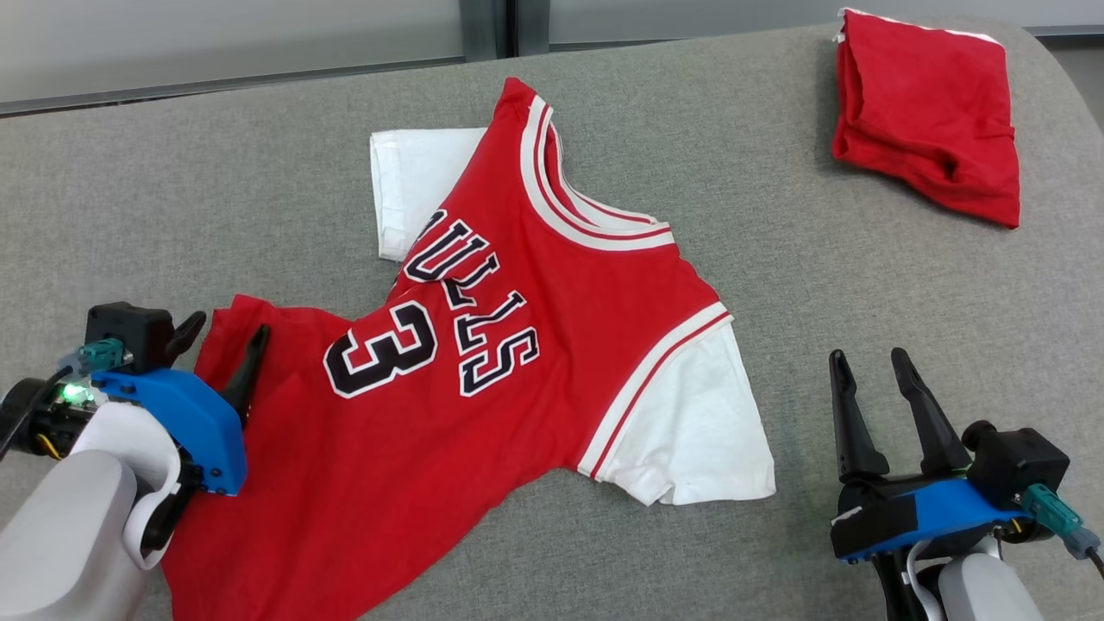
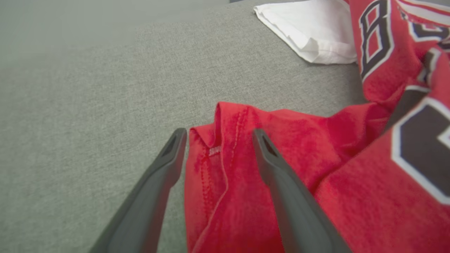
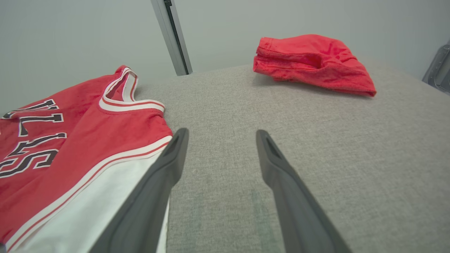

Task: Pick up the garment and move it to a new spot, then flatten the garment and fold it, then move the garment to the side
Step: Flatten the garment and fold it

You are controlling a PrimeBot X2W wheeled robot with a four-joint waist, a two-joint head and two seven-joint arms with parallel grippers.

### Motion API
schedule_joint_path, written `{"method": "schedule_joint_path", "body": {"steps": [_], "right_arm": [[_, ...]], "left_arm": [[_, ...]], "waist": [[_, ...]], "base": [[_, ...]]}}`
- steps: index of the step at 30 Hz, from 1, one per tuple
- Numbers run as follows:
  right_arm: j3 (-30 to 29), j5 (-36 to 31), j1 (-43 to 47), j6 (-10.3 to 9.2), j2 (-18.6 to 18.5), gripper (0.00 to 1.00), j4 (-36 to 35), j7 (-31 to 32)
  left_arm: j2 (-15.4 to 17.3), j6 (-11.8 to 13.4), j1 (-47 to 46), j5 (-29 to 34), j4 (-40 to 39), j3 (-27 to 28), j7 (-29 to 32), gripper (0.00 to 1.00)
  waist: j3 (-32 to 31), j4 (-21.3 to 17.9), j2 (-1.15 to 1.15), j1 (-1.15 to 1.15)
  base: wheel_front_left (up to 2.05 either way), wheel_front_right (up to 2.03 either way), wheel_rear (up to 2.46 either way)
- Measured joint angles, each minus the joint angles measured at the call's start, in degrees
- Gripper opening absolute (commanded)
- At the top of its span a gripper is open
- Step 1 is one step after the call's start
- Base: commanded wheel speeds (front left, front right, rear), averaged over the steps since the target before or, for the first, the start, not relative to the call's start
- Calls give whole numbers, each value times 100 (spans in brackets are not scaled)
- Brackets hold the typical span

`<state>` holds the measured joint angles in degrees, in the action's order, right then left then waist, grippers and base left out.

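The jersey (image 1: 517, 362) lies face up on the grey surface (image 1: 776, 285), spread but not flat, running from the near left toward the far middle. It is red, with a black number 3 and black letters edged in white (the first letters are lost in a fold). The striped neck (image 1: 569, 198) points far and a little right. One white sleeve (image 1: 699, 423) lies flat on the jersey's near right side. The other sleeve (image 1: 414, 181) pokes out at the far left, partly under the red cloth. The body is creased near the number, and its left hem is bunched.

The left gripper (image 1: 228, 325) is at the near left, jaws spread wide and holding nothing. In the left wrist view its two fingers straddle the hem corner (image 2: 211, 140): one finger is over bare grey, the other over red fabric. Whether either tip touches the cloth I cannot tell.

The right gripper (image 1: 867, 354) is at the near right, also wide open and empty, over bare grey just right of the near sleeve. In the right wrist view its left finger (image 3: 158, 186) overlaps that sleeve's edge, but contact is unclear.

A folded red cloth (image 1: 931, 112) sits at the far right, well apart from the jersey and both grippers.
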<state>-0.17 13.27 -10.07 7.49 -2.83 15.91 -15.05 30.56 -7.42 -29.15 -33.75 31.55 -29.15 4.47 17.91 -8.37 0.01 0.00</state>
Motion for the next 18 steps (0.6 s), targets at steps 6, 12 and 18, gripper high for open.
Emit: {"method": "schedule_joint_path", "body": {"steps": [6,12,18], "right_arm": [[16,-2,-53,0,1,100,3,0],[68,-7,-122,0,1,100,11,0],[20,-35,-121,0,1,100,2,0]], "left_arm": [[90,0,-66,-352,192,-476,330,100],[66,-1,-300,-457,466,-722,219,0],[41,64,-938,-304,843,-605,-528,0]], "waist": [[49,46,-1,0],[76,18,-1,-1],[103,-9,-1,1]], "base": [[0,0,0],[0,0,0],[0,0,0]]}}
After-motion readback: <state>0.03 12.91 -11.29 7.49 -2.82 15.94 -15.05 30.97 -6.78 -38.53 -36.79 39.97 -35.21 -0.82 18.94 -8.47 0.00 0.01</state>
